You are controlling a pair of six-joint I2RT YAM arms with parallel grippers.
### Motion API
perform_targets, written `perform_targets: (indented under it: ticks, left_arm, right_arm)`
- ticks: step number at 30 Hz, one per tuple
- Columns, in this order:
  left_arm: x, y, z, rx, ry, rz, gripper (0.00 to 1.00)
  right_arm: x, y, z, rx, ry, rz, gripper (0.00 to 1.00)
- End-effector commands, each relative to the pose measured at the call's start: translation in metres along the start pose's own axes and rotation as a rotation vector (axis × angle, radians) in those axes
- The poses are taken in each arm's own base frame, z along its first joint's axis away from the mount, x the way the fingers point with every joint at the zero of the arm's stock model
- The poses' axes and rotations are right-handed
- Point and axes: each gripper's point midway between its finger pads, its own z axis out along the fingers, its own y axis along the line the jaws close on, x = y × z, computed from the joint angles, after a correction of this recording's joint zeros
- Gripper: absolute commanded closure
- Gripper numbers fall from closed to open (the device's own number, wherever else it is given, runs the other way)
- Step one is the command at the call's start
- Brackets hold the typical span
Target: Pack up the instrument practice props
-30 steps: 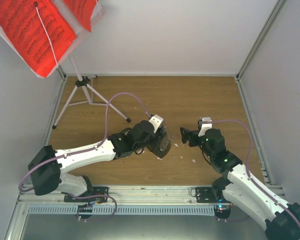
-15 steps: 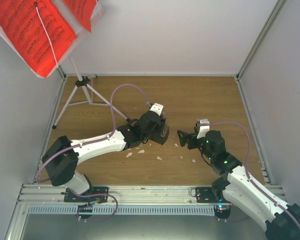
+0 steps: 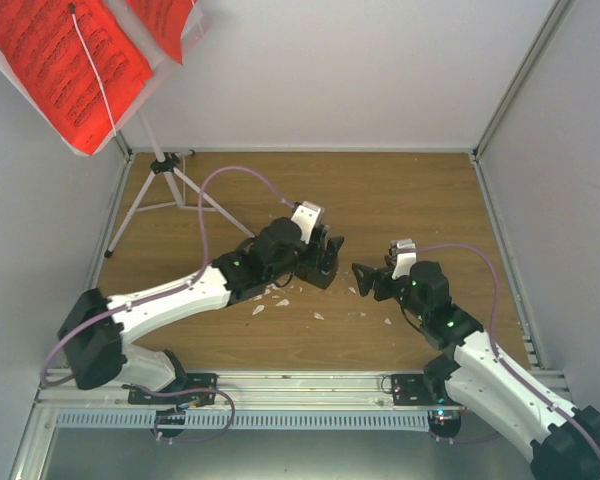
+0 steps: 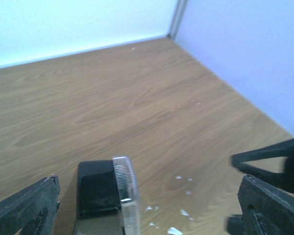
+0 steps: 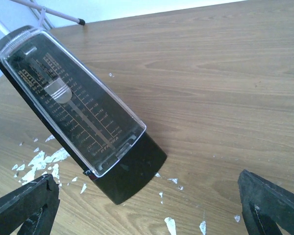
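The small black pyramid metronome (image 5: 83,112) sat on the table (image 3: 410,200) near its middle, and it looked to be on its base, though the lean in the right wrist view may have been the camera's own. Its clear front cover faced the right arm. The left hand (image 4: 147,196) was right there with its fingers spread wide on either side of the metronome's top, touching nothing that could be seen. The right hand (image 5: 147,196) waited just beside it, fingers spread as wide, the metronome off to the left in its view. White crumbs (image 5: 39,164) lay scattered around the base. Well apart, in the far left corner, the white music stand (image 3: 165,165) stood on its thin tripod legs, and the red sheets (image 3: 60,60) were up on its tray. By the look of it the metronome was the prop in hand, gripped by neither arm, with the stand and sheets not yet dealt with. The next move would likely call for one hand to close low on the tapered body, where the sides are broadest, since the smooth cover could slip upward out of a pinch. No box or bag showed, so its destination could not be told. The cover carried a numbered tempo scale and a brand word near its lower edge, too blurred to read, and the print on the red sheets was too small
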Motion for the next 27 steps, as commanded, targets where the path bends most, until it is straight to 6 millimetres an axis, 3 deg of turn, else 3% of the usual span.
perform_targets:
  ticks: [1,4,8,13,18,27]
  left_arm:
    - [-0.02,-0.008,-0.027,0.186,-0.036,-0.048,0.01]
    - [-0.014,-0.006,-0.032,0.287,0.037,-0.089,0.01]
    - [-0.006,-0.006,-0.023,0.354,0.128,-0.078,0.01]
    - [-0.003,0.004,-0.017,0.386,0.13,-0.114,0.02]
    - [0.005,0.014,-0.019,0.395,0.126,-0.171,0.02]
    - [0.015,0.033,-0.033,0.325,0.114,-0.186,0.02]
  right_arm:
    - [-0.004,0.004,0.001,-0.026,-0.008,-0.019,0.0]
    - [0.002,0.004,0.003,-0.031,0.003,-0.001,0.0]
    - [0.017,0.011,0.01,-0.075,0.033,0.029,0.0]
    - [0.047,0.02,0.022,-0.08,0.103,0.042,0.0]
    - [0.065,0.032,0.038,-0.09,0.15,0.021,0.0]
    - [0.069,0.037,0.069,-0.088,0.163,0.01,0.05]
